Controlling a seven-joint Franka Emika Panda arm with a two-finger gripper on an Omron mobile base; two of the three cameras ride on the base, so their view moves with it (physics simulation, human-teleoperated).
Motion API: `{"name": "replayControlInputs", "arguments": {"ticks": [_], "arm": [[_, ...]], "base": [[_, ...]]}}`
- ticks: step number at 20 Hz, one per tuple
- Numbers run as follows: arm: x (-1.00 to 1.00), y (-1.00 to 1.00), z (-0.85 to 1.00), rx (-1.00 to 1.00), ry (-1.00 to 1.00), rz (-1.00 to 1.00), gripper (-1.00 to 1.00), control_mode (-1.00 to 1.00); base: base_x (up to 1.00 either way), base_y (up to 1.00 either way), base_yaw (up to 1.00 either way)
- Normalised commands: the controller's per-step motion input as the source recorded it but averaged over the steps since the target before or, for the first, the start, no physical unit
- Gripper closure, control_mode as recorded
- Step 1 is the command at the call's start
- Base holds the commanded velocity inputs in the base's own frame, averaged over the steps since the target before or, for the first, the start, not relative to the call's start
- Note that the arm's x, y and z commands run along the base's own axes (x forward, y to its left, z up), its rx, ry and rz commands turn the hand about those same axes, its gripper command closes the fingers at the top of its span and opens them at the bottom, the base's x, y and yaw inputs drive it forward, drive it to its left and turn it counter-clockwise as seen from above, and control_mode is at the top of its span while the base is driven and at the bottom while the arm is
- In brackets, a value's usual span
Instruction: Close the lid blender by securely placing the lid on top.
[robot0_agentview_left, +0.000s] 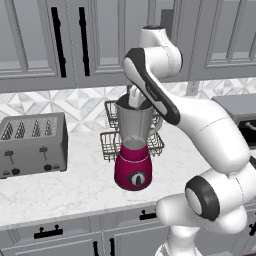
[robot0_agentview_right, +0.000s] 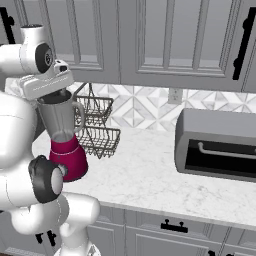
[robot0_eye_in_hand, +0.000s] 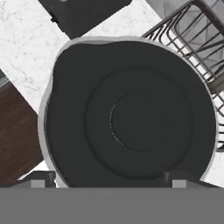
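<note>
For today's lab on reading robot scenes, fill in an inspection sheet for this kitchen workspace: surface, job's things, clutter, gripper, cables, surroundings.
Surface: white marble counter, level, with grey drawers below.
Job's things: blender upright on its magenta base, clear jar on top; black lid covers the jar mouth in the hand view, with the jar rim showing around it.
Clutter: grey toaster to the blender's left; wire rack behind it; grey oven to the right.
Gripper: gripper directly over the lid, tips far apart at the lid's near edge; whether it grips cannot be told.
Cables: nothing seen.
Surroundings: grey wall cabinets, patterned tile backsplash, one wall outlet.
</note>
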Motion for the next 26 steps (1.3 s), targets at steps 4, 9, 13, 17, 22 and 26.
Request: {"name": "replayControlInputs", "arguments": {"ticks": [4, 9, 13, 17, 22, 26], "arm": [[0.21, 0.0, -0.44, 0.0, -0.05, 0.0, -1.0, -1.0], [-0.38, 0.21, 0.42, -0.03, -0.16, 0.0, -1.0, -1.0], [-0.82, 0.9, -0.14, -0.15, -0.16, 0.0, -1.0, -1.0], [-0.97, 0.99, -0.59, -0.25, -0.13, 0.0, -1.0, -1.0], [-0.89, 0.83, -0.95, -0.31, -0.09, 0.0, -1.0, -1.0], [-0.28, 0.2, -0.58, -0.09, 0.0, 0.0, -1.0, -1.0]], "base": [[0.0, 0.0, 0.0], [0.0, 0.0, 0.0], [0.0, 0.0, 0.0], [0.0, 0.0, 0.0], [0.0, 0.0, 0.0], [0.0, 0.0, 0.0]]}}
